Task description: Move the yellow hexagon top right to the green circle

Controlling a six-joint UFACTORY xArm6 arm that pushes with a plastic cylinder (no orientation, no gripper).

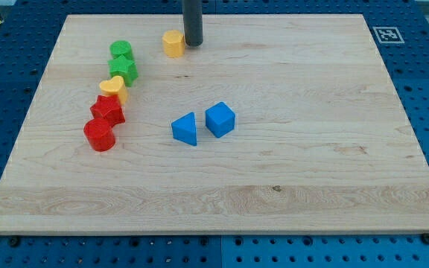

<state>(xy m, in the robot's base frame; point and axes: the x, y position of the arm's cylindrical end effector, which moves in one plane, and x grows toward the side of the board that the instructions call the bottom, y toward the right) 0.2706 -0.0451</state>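
I see my tip (193, 43) at the top of the frame, touching the right side of the yellow hexagon (173, 43). My arm has no jaws, only the dark rod, and it holds nothing. The green circle (121, 50) is just to the left of the hexagon, a little lower. Under it the green star (124, 70), yellow heart (113, 87), red star (108, 111) and red cylinder (100, 135) go down the left side. The blue triangle (185, 129) and blue cube (220, 119) sit near the centre.

A single camera looks down at a slant from the near edge onto the whole wooden tabletop (289, 171), at middling range, with blue pegboard (423, 89) showing around its edges.
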